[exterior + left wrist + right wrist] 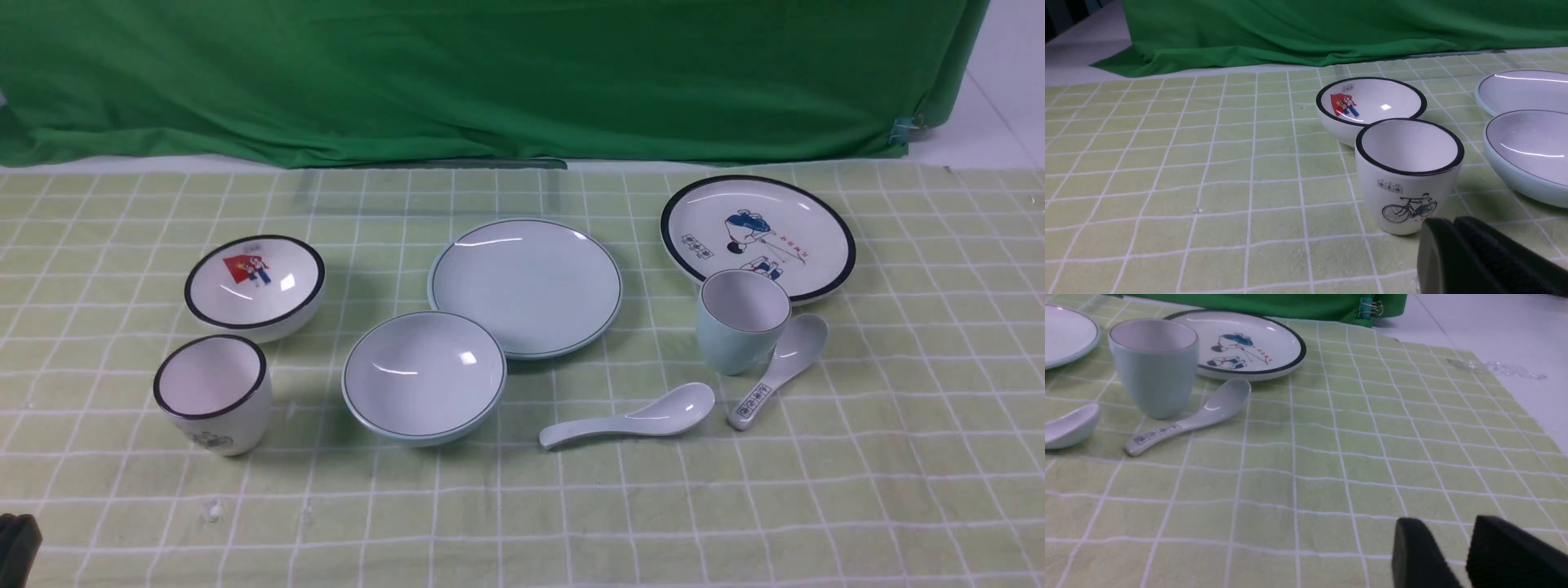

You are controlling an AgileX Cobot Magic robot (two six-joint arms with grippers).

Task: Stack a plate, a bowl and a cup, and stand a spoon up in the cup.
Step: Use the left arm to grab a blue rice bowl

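The pale blue-green plate (526,286) lies flat at the middle of the cloth. Just in front of it, to the left, sits the matching bowl (423,376). The handleless cup (739,322) stands upright to the right. The plain spoon (629,418) lies on the cloth between bowl and cup. My left gripper (1449,223) is shut and empty, well above the cloth near the black-rimmed cup. My right gripper (1447,524) is open with only cloth between its fingers, well to the right of the cup (1153,367) and the spoon (1069,426). It is out of the front view.
A black-rimmed bowl (255,282) and a black-rimmed printed cup (212,392) stand at the left. A cartoon plate (758,235) lies at the back right, with a printed-handle spoon (780,367) lying by the pale cup. A green backdrop (490,73) hangs behind.
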